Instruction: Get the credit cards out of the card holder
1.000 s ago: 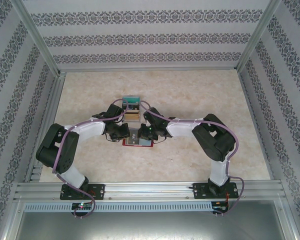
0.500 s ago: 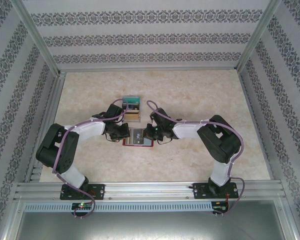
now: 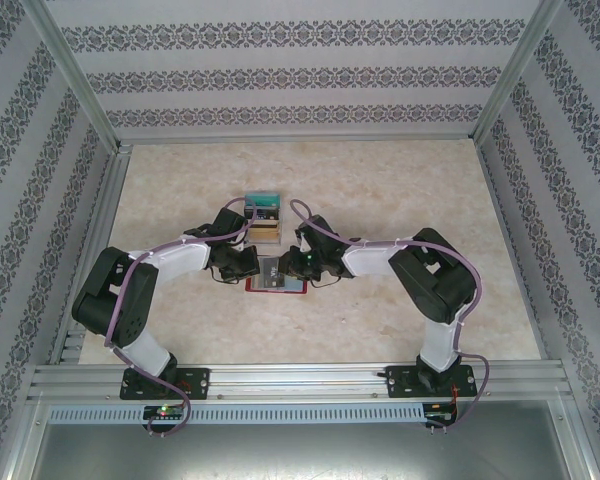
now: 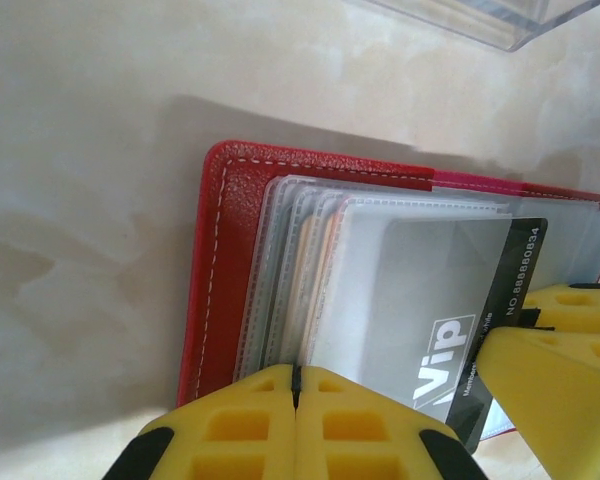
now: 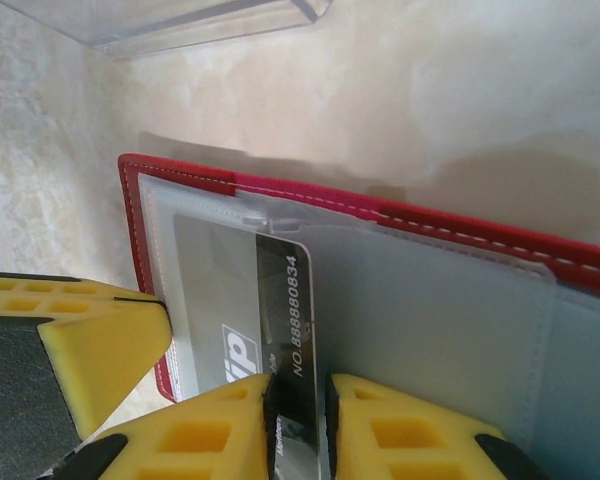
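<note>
Bases of both arms sit bolted on the aluminium rail [image 3: 300, 378] at the near edge of the beige marbled table [image 3: 410, 190]. From there the arms bend inward, and their wrists meet over the middle of the tabletop.

The left gripper [image 4: 295, 385] is closed, its yellow fingers pressed flat together with only a thin seam between them. Its tips sit at the near edge of the clear plastic sleeves [image 4: 280, 260]; whether a sleeve is pinched between them cannot be told.

The right gripper [image 5: 298, 385] has its jaws a little apart, and the numbered end of a black VIP card [image 5: 285, 290] runs into the gap. In the left wrist view its fingers [image 4: 560, 380] flank that same card's printed edge.

The card holder [image 3: 280, 284] lies open and flat on the table between the two grippers. Its red stitched cover [image 4: 230, 200] is underneath, the sleeves are fanned on top, and the grey-blue inner face [image 5: 430, 330] spreads toward the right arm. The VIP card sticks partly out of the topmost sleeve, with its printed end exposed and the rest behind frosted plastic. Edges of other cards show in the sleeves beneath.

Just beyond the holder stands a clear plastic box [image 3: 262, 212] with something coloured inside, apart from the holder. Patterned walls [image 3: 300, 75] close the far side.
</note>
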Controlling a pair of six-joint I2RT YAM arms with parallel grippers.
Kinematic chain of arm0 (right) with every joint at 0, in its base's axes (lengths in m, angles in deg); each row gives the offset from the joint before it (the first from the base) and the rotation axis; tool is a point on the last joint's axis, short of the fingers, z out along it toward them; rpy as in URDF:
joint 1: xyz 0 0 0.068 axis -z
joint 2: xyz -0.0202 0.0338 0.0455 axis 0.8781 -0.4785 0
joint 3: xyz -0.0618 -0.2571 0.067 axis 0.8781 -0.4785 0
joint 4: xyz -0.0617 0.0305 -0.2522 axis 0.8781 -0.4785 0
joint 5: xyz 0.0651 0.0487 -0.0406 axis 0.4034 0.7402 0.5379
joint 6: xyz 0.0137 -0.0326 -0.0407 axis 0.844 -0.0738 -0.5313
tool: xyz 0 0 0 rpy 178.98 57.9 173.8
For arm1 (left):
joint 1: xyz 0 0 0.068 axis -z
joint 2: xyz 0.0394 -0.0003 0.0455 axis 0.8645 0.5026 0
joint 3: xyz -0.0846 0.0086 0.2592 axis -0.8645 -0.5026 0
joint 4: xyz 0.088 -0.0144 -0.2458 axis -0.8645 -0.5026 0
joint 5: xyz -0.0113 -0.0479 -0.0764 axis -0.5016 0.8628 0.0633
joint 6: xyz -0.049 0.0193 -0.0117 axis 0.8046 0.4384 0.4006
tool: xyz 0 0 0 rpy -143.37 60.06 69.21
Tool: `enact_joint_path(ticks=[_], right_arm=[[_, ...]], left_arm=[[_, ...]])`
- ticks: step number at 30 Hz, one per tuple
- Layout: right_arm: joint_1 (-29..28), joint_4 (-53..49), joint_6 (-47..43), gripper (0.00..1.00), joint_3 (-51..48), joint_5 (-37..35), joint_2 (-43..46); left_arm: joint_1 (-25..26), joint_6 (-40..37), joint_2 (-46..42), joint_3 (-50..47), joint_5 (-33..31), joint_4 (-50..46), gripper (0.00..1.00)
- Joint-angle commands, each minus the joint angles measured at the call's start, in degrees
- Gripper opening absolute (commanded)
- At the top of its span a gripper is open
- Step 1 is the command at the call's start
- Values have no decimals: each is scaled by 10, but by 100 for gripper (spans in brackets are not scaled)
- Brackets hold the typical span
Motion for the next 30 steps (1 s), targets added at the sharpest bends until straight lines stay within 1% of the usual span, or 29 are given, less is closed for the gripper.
enact_joint_path(ticks=[1,4,8,24,30], right_arm=[[-7,9,7,23,7,8,-20],[-7,11,7,16,8,9,-21],[0,13,4,1,-9,2,-5],[78,6,-36,0,-116,-1,84],[94,-36,-74,0,-104,-2,152]], left_arm=[[-7,1,23,-12,-4,-23,5],[-6,0,22,-11,-4,-24,5],[-6,-1,20,-11,-8,-27,5],[-7,-7,18,-8,-13,-34,4],[-7,-8,5,-2,-10,-37,5]])
